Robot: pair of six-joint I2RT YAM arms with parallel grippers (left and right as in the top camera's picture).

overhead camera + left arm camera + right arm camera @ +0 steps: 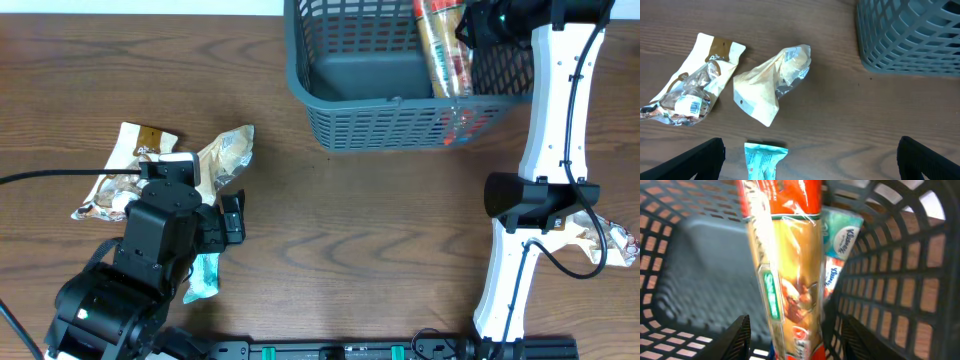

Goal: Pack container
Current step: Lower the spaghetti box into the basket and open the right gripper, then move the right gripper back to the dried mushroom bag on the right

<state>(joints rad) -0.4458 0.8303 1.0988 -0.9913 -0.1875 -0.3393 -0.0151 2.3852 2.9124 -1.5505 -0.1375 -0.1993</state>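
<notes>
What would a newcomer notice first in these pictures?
The long orange-red snack packet stands out first, standing on end inside the grey-blue container at the far side of the table, near its right wall. Then the eye goes to the loose packets by the left arm: a windowed cream packet, a crumpled cream packet and a teal packet.

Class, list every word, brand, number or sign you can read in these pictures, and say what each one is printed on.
"Kleenex": on the tissue pack, inside the basket behind the long snack packet.
Long snack packet: the lettering is blurred and cannot be read.
Clear packet on the table: it has a barcode label, too small to read.
Teal packet: the print is too small to read.
</notes>
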